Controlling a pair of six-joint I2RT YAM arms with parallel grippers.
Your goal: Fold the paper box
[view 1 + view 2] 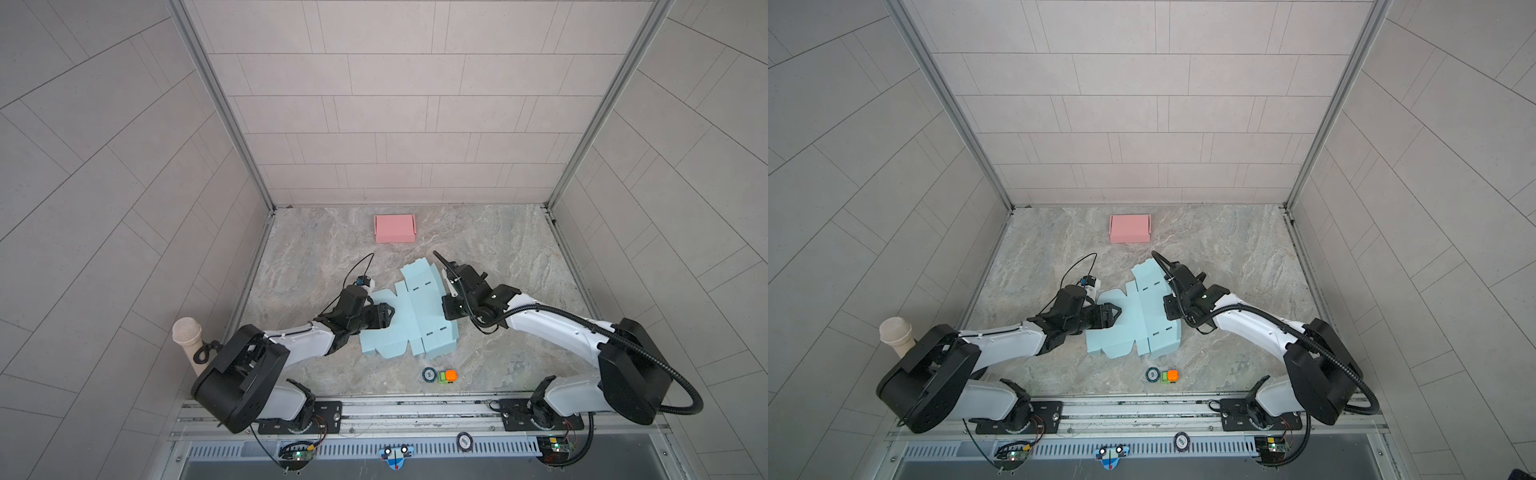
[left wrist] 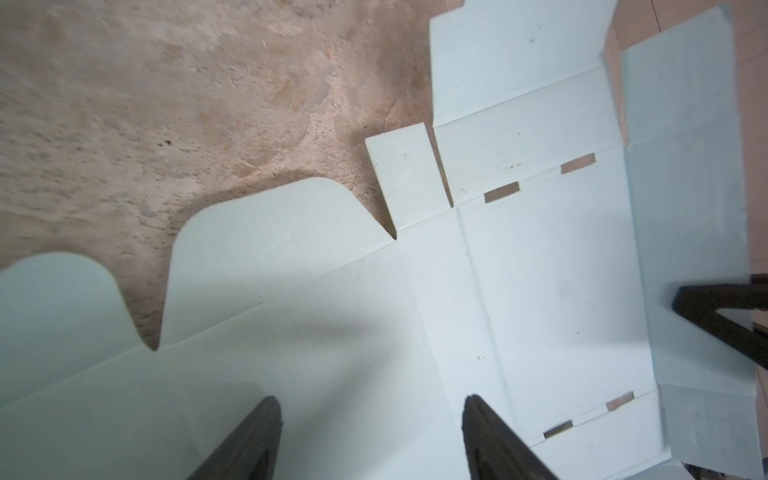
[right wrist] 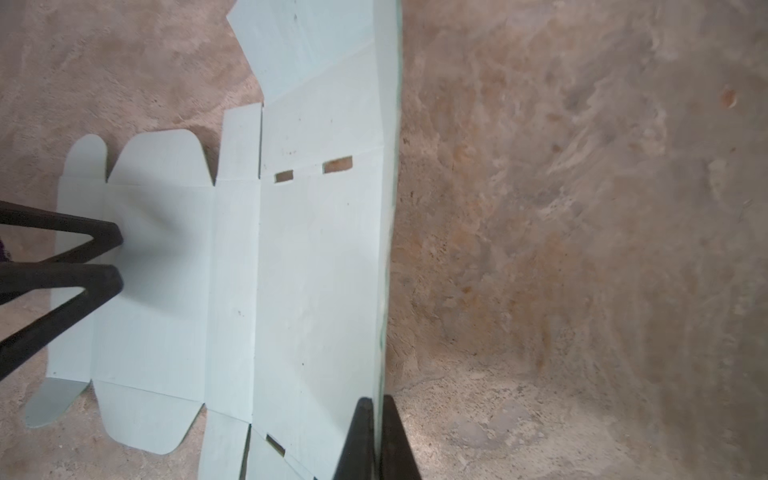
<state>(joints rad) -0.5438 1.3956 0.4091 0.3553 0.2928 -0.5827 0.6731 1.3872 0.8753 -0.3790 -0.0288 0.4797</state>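
Observation:
The paper box (image 1: 409,320) (image 1: 1136,324) is a light blue, unfolded blank lying on the marble table. In both top views my left gripper (image 1: 388,312) (image 1: 1116,311) stands open over its left panel. In the left wrist view its fingertips (image 2: 371,401) are spread above the blue sheet (image 2: 540,270) with nothing between them. My right gripper (image 1: 448,305) (image 1: 1170,306) is shut on the blank's right-hand side panel. In the right wrist view that panel's edge (image 3: 386,208) stands lifted off the table, pinched between the fingertips (image 3: 377,402). The left gripper (image 3: 116,257) also shows there.
A pink folded box (image 1: 395,228) (image 1: 1129,228) sits near the back wall. A round blue disc (image 1: 429,374) and a small green and orange block (image 1: 447,376) lie at the front. A cream cylinder (image 1: 189,336) stands by the left arm's base. Walls enclose three sides.

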